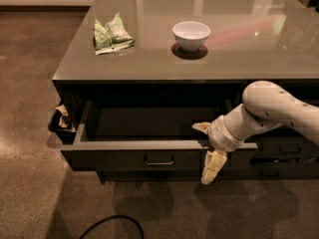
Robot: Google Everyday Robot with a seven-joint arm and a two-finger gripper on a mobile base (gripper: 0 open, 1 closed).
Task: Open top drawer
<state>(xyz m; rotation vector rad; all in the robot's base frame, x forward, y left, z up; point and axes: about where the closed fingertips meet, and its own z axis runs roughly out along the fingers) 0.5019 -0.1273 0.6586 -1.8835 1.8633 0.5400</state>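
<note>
The top drawer is a wide dark drawer under the grey counter, pulled out so its plain grey inside shows. Its small bar pull sits at the centre of the front. My gripper is at the right part of the drawer front, on a white arm coming in from the right. One finger reaches inside the drawer and the other finger hangs in front of the front panel, so the spread fingers straddle the panel's top edge.
On the counter lie a green snack bag and a white bowl. A small black bin with trash hangs at the cabinet's left side. More dark drawers are on the right. A black cable lies on the floor.
</note>
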